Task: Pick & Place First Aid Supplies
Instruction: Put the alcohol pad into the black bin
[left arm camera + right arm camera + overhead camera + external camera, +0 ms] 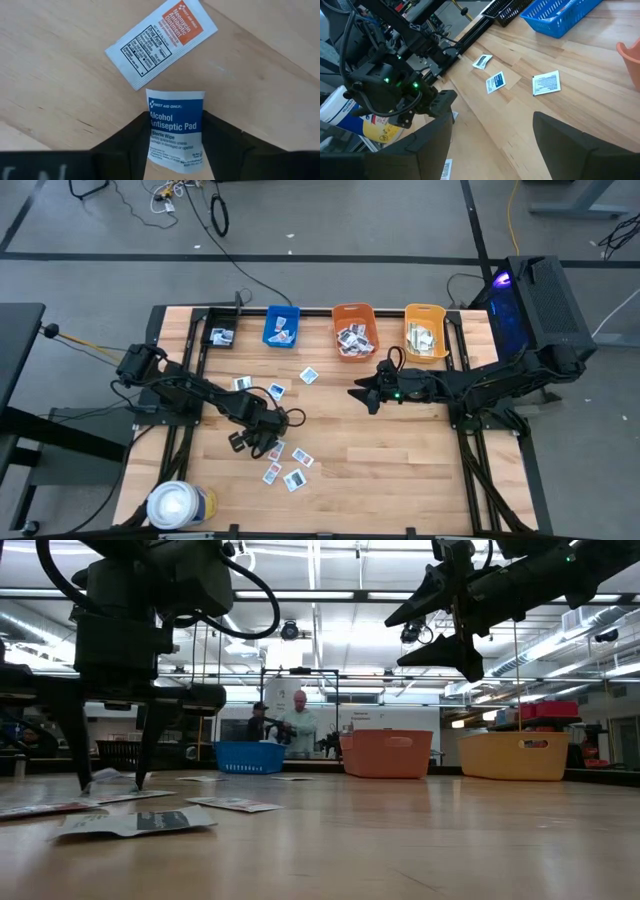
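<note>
While the right gripper [362, 394] hangs open, the left gripper [176, 150] straddles an "Alcohol Antiseptic Pad" packet [175, 131].

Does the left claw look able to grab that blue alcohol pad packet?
Probably yes: the left claw already straddles the alcohol pad packet, fingers either side, nothing in between.

Left claw [175, 150] low at table, fingers apart; right claw [362, 394] raised mid-table, spread.
</note>
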